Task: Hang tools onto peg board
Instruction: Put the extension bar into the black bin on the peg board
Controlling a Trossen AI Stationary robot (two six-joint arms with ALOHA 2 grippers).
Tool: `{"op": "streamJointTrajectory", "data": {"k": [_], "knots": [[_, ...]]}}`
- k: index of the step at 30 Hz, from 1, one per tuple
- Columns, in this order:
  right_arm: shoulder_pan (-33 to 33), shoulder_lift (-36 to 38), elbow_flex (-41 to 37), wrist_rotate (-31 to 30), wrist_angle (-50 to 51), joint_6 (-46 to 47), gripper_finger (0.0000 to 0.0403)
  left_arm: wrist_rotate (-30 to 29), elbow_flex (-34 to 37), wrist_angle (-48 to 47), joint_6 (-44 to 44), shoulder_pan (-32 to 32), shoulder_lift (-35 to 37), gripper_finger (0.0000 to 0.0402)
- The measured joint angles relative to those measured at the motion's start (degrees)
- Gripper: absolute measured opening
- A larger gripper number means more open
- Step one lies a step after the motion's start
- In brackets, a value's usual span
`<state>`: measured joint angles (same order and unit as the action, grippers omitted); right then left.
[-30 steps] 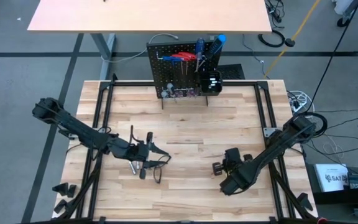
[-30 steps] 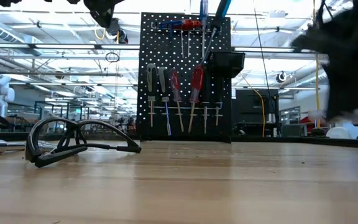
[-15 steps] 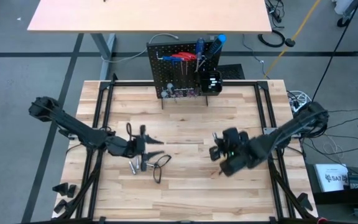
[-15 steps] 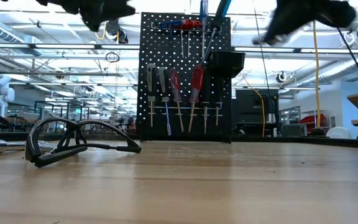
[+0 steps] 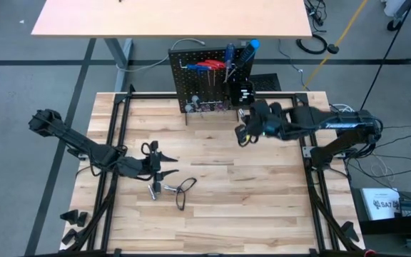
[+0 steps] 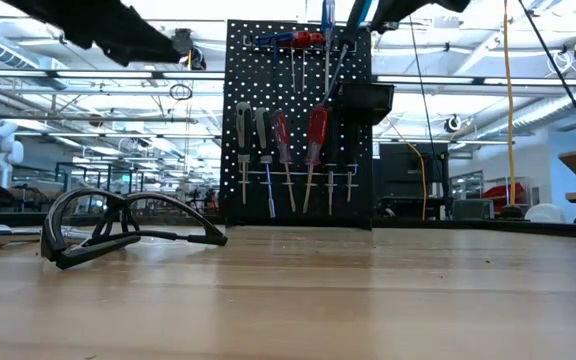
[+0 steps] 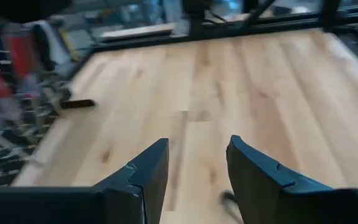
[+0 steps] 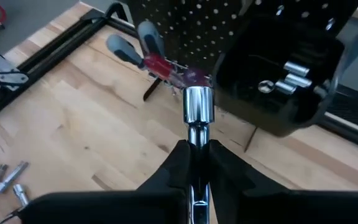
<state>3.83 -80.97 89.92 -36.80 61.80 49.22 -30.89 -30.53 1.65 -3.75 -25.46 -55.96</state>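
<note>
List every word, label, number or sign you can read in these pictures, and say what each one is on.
"SA7": this seems to be the print on the white box on the floor right of the table, though it is small and uncertain.
The smaller print on that box is too small to read.
No readable text shows on the peg board, its black bin, the hung screwdrivers, or the silver socket in the right gripper.

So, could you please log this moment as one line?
right gripper: shut on silver bit, near peg board bin | left gripper: open, above table
</note>
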Motion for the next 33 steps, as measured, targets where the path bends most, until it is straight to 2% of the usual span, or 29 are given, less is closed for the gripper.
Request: {"op": "streamJointTrajectory", "data": {"k": [5,8,10,15,20,26,33], "knots": [[-4.5,0.1,1.5,2.9,2.3,-3.5,0.0025,-2.2,2.5,1.0,1.3,4.4,7.2,0.0164],[-7.6,0.0,1.5,5.0,2.6,-5.1,0.0025,1.9,3.9,1.8,1.1,6.7,11.3,0.0164],[-9.4,0.0,1.5,6.3,2.3,-6.0,0.0025,4.9,5.7,5.9,1.1,7.2,12.7,0.0164],[-13.0,-0.2,1.5,7.2,-0.4,-8.3,0.0025,8.8,10.6,14.3,0.0,7.1,12.2,0.0164],[-15.4,-0.6,1.5,7.3,-4.8,-9.9,0.0025,9.5,11.3,14.6,-0.3,7.1,12.3,0.0164],[-19.7,-4.0,1.5,11.3,-8.1,-12.6,0.0025,9.7,11.3,15.0,0.4,7.1,12.7,0.0164],[-22.2,-6.0,1.5,9.1,-8.5,-13.6,0.0025,11.4,11.3,14.9,1.1,7.1,12.7,0.0164]]}}
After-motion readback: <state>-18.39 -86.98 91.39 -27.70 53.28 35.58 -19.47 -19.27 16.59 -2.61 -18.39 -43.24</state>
